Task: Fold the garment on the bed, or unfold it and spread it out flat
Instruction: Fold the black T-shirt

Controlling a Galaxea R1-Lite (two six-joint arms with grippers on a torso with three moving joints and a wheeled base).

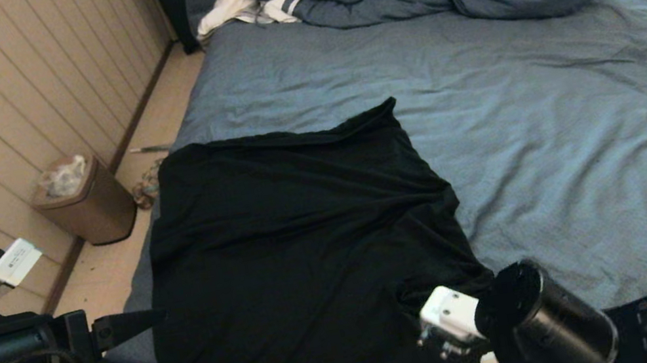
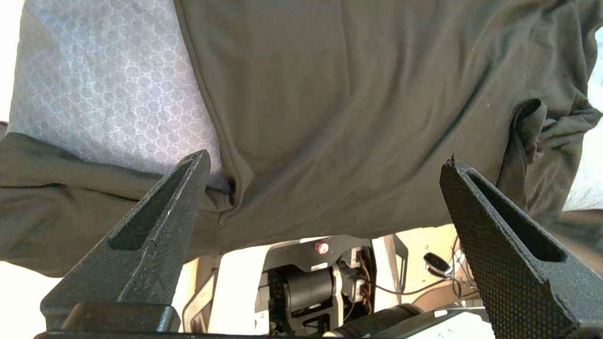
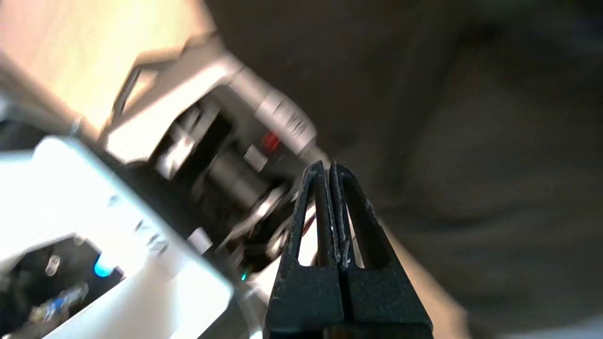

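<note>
Head view: shirt point(image 1: 301, 245) lying plain side up on bed point(image 1: 555, 134), hanging over near edge. Left gripper point(image 2: 325, 165) hovering beside it, fingers apart. Right gripper point(image 3: 332, 165) near hem, fingers together, empty.

Dim head view; blurred, glary right wrist view

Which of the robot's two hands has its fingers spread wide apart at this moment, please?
The left hand, beside the garment; the right hand is pressed shut.
</note>
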